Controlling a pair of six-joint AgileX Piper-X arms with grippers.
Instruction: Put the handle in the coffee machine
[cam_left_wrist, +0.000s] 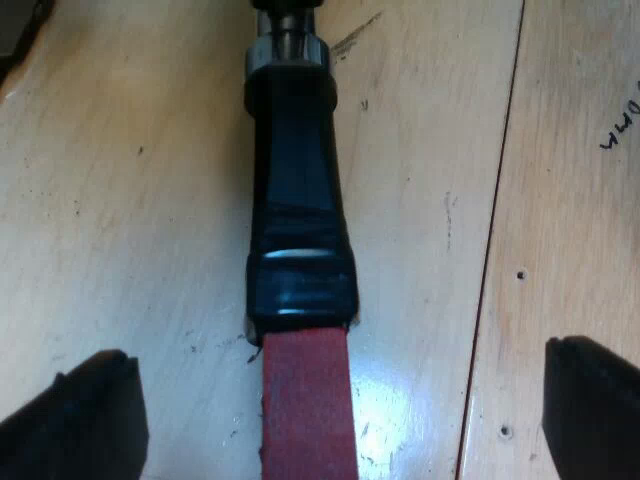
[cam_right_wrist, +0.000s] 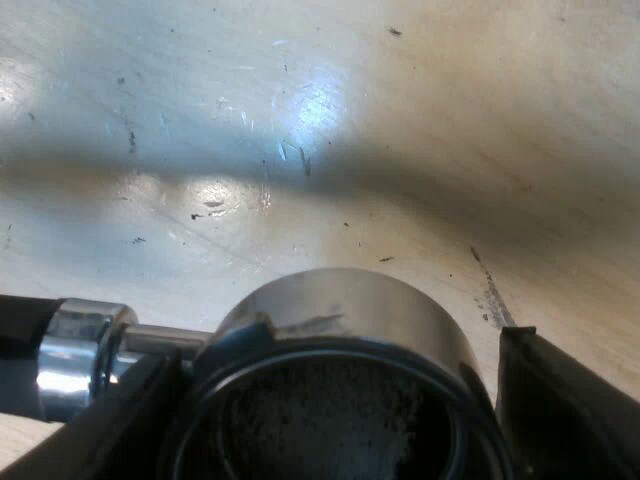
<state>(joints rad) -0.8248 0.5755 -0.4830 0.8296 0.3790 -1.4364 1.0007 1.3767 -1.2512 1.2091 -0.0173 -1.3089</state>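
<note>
- My left gripper (cam_left_wrist: 340, 352) is hanging low over the wooden surface (cam_left_wrist: 130, 200). Its two black fingers (cam_left_wrist: 85, 415) are standing wide apart and are grasping nothing.
- The red end (cam_left_wrist: 308, 400) of the handle (cam_left_wrist: 295, 180) is lying between those fingers. It is not touching either one.
- Farther out, the dark part of the handle is running straight away from the gripper. It is lying flat on the surface.
- At its far end the handle is meeting a metal ring (cam_left_wrist: 288, 45).
- A thin dark line (cam_left_wrist: 495, 230) between two boards is running along beside the handle, a little apart from it.
- Some black marks (cam_left_wrist: 620, 125) are showing on the board beyond that line.
- My right gripper (cam_right_wrist: 330, 360) is grasping the holder (cam_right_wrist: 340, 310) by its round metal cup. One black finger (cam_right_wrist: 560, 400) is pressing on each side of the cup.
- Dark coffee powder (cam_right_wrist: 320, 420) is sitting inside the cup.
- The shiny metal ring (cam_right_wrist: 75, 350) is sticking out from the side of the cup, just by one finger, where the dark handle is starting.
- The holder is resting on the surface (cam_right_wrist: 300, 120), not in any machine.
- Beyond the cup, the pale scratched wood is shining under a light.
</note>
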